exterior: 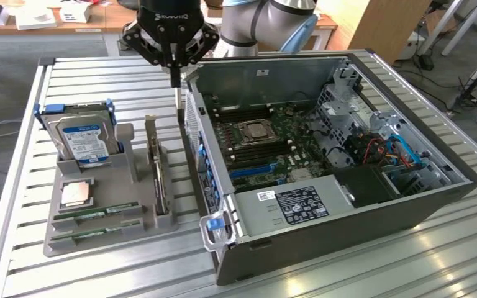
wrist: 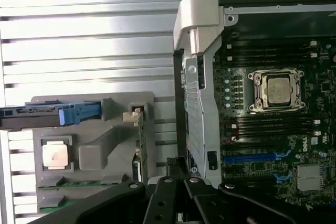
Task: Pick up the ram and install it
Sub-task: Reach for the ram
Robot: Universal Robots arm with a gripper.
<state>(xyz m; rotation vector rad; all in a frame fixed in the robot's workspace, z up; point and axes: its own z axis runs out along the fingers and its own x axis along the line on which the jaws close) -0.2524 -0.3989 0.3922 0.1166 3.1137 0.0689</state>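
Slatted metal table (exterior: 81, 74) in what looks like a lab or office, with an open computer case (exterior: 437, 186) lying on its side across the middle and right of the exterior view, and a grey tray (exterior: 56, 245) of parts at the left. The ram (exterior: 97, 213) is standing on its long edge in a slot at the lower left of that view, at the near end of the tray just below the square processor chip (exterior: 77, 194), and a second stick (exterior: 89, 234) sits right beside it. Nothing has been lifted yet as far as I can see. The gripper (exterior: 176, 74) hangs top centre over the gap between the tray and the case wall, well apart from the ram, with its thin fingers pressed together and nothing between them. Handling-wise I'd guess the ram is very light, stiff and thin, and not slippery, but fragile. Squeezing the chips or touching the contact edge seems like a bad idea, so I'd grab it by the upper long edge near the middle. It also sits low in its slot, so there isn't much edge sticking up to pinch.
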